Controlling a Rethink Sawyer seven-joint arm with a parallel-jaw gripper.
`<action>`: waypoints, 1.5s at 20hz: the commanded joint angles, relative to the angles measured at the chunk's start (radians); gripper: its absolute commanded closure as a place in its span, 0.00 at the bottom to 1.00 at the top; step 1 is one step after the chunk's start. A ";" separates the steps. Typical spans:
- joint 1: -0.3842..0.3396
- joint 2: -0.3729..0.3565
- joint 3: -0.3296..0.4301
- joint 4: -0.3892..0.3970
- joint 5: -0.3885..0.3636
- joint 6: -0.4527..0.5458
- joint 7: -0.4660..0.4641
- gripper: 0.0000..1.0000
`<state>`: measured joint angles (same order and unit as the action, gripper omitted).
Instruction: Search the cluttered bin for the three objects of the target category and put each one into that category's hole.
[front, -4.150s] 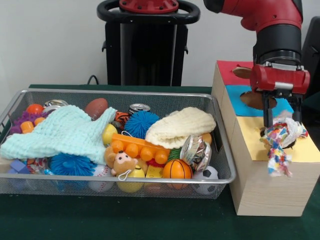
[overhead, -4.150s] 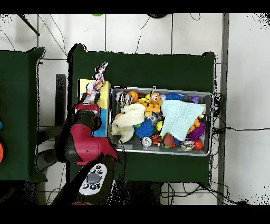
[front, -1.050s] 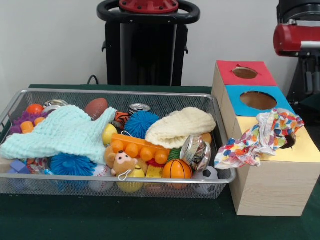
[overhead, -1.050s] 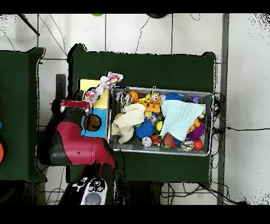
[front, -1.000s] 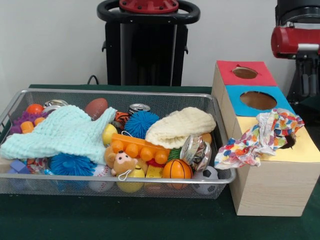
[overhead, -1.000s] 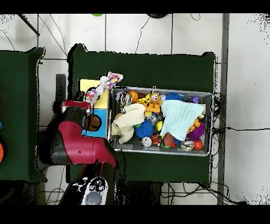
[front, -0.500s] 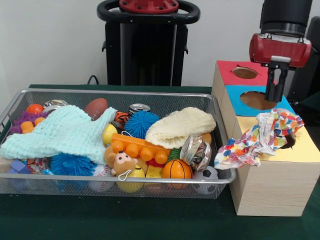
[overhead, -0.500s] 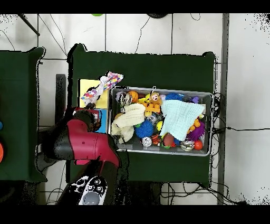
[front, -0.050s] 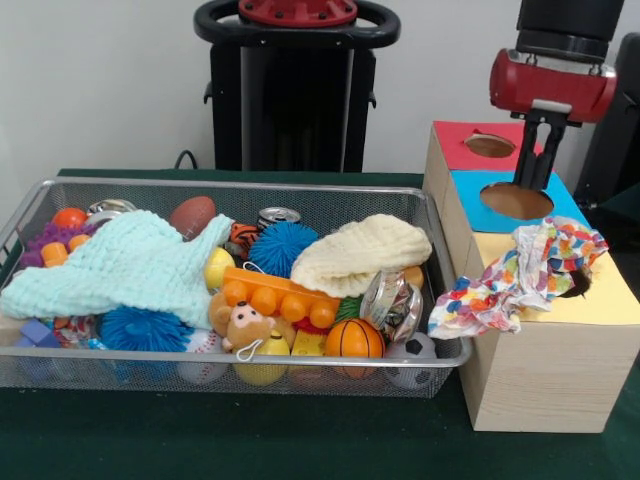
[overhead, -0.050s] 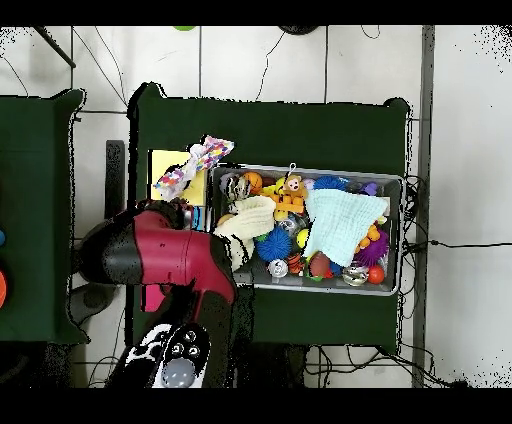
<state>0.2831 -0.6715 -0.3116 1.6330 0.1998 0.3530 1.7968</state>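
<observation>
End effector (front, -0.050s: 536, 165) hangs over the blue hole (front, -0.050s: 517, 201) (fingers together, empty); patterned cloth (front, -0.050s: 520, 279) drapes the yellow hole.

Cloth (front, -0.050s: 520, 278) on box (front, -0.050s: 545, 370) beside bin (front, -0.050s: 240, 188)

Even, soft indoor light fills the front view, with faint shadows; a shiny can (front, -0.050s: 391, 303) glints at lower centre.

Multicoloured spotted cloth (front, -0.050s: 520, 277) — mint blanket (front, -0.050s: 120, 265), cream cloth (front, -0.050s: 360, 252).
</observation>
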 joint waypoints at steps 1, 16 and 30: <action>-0.064 -0.044 0.114 -0.036 -0.044 0.035 0.038 1.00; -0.113 -0.032 0.251 0.028 -0.002 -0.227 0.176 1.00; -0.052 0.078 0.138 -0.010 -0.014 -0.254 0.165 1.00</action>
<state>0.2326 -0.6581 -0.1775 1.6246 0.1916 0.1168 1.7968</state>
